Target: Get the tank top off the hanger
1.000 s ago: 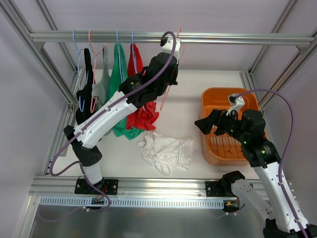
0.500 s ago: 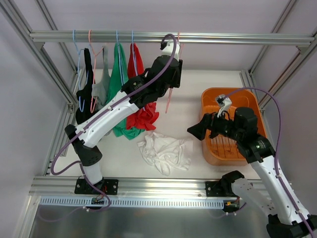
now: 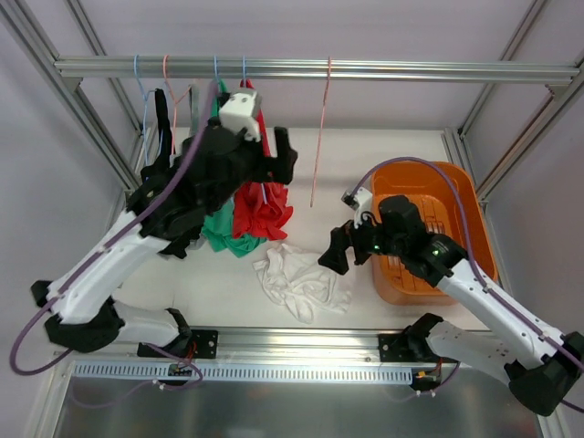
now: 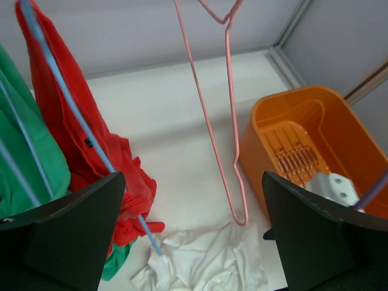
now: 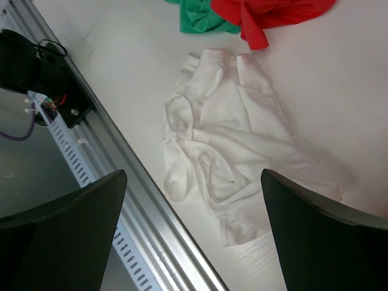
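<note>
Moved: left hand (image 3: pixel 281 162) off the hanger (image 3: pixel 319 137) and back to the left, fingers parted where a second ago pressed together; right hand (image 3: pixel 334 257) across from above the basket (image 3: pixel 429 167) to above the tank top (image 3: pixel 306 281); hanger no longer pulled askew.
Left hand: spread wide, empty; sits just in front of the red top (image 3: pixel 260 205); in the wrist view both fingers (image 4: pixel 66 236) frame hanger, red top and basket, touching none.
Right hand: spread wide, empty; hovers above the right part of the tank top, just left of the basket; in the wrist view fingers (image 5: pixel 321 236) stand apart with the white cloth below the gap.
Tank top: white, off the hanger, crumpled in a heap on the desk (image 3: pixel 365 173) near the front edge; lies just in front of the red top and green top (image 3: pixel 217 237), left of the basket.
Hanger: pink wire, bare, hooked on the rail (image 3: pixel 411 70); hangs straight down, apart from the other hangers.
Rail: runs across the back; carries black top (image 3: pixel 161 128), green top and red top toward its left end; red top on a blue hanger, lower end bunched.
Basket: orange, slotted floor, on the desk at the right.
</note>
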